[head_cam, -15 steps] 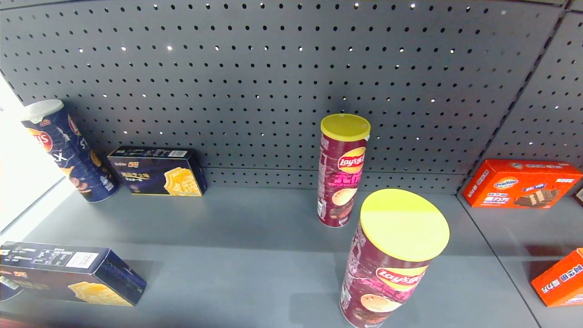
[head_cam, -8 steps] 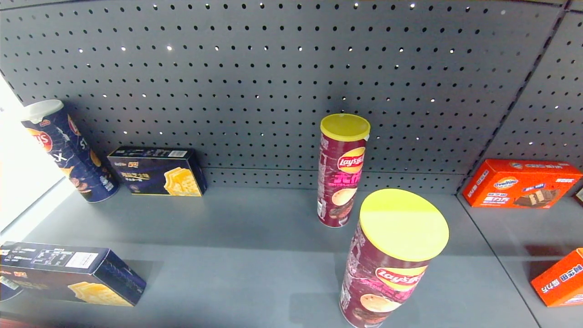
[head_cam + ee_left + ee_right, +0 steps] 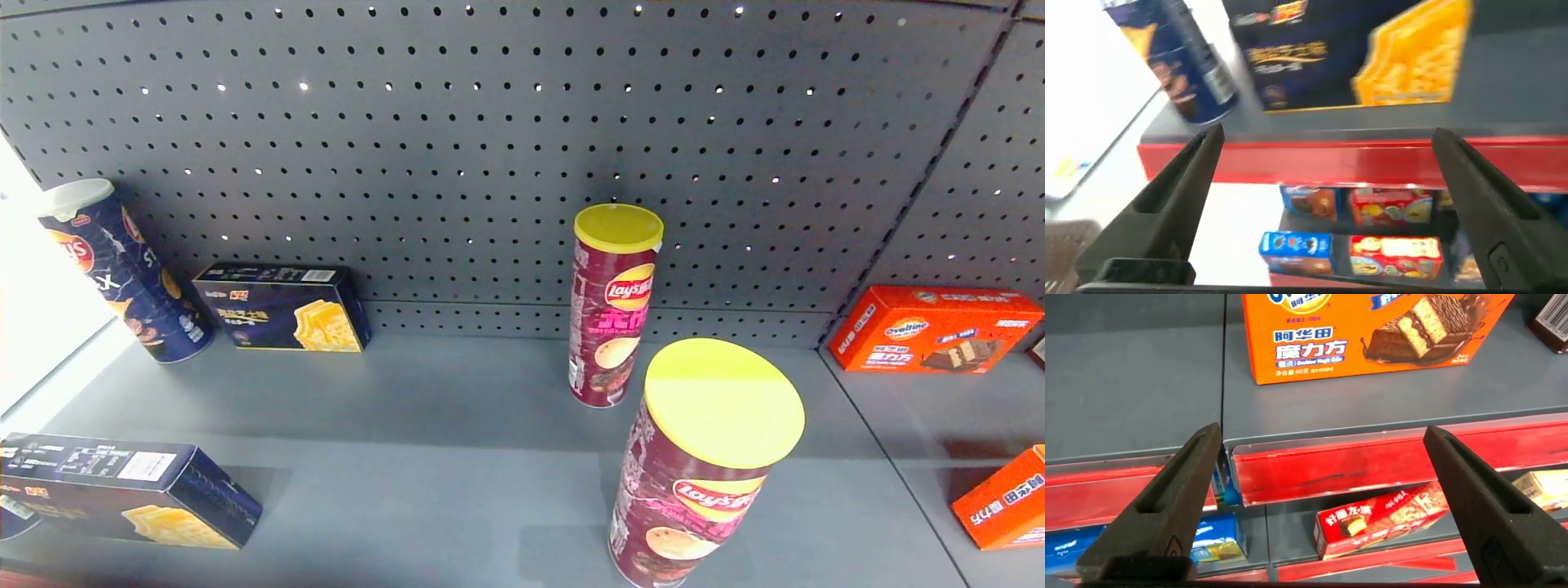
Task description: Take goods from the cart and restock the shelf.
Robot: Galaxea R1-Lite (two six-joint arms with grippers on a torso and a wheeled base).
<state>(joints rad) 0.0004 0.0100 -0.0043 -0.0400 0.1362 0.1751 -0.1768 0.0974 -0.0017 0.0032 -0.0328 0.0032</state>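
On the far left of the gray shelf [image 3: 457,441], at the back, stands a blue can [image 3: 122,269]. A back blue box [image 3: 282,306] lies just beside it, against the wall [image 3: 490,147] full of holes. A front blue box [image 3: 122,490] lies near the shelf's front, well apart from them. More to the right, a back red can [image 3: 612,306] with a yellow lid stands upright by the wall. A front red can [image 3: 702,465], also yellow on top, stands near it, closer to the front. On the next part of the shelf to the right lie a back orange box [image 3: 931,327] and a front orange box [image 3: 1004,498]. The left claw [image 3: 1323,220] is wide open and holds nothing. It is low in front of the shelf's red edge [image 3: 1315,159], with small packs [image 3: 1355,245] on a lower shelf behind it. The right claw [image 3: 1323,506] is wide open and empty too, in front of the red edge, and the front orange box lies just behind that edge.
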